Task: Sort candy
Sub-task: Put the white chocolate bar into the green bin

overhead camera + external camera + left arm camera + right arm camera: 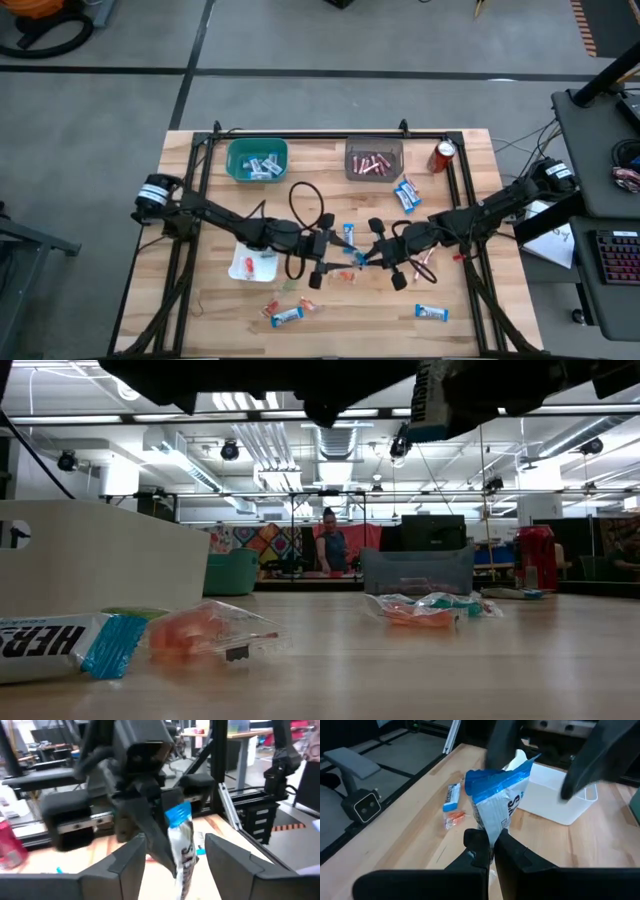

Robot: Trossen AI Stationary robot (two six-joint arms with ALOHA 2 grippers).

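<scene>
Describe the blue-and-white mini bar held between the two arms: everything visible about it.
The blue-and-white mini bar is a crinkly plastic-looking wrapper, white with dark lettering and crimped blue ends. It stands roughly upright above the table's middle, its middle pinched in the shut right gripper. The open left gripper flanks it, fingers clear of the wrapper. A white tray lies on the table behind it.

Table centre: left gripper [335,250] and right gripper [372,250] are facing each other, a bar [352,246] sitting between them.
Far edge: two bins [257,160] [374,160] are standing side by side; a can [443,156] is standing right of them.
Near edge: bars [287,315] [431,313] are lying well apart.
Left of centre: a tray [253,262] is lying under the left arm.
</scene>
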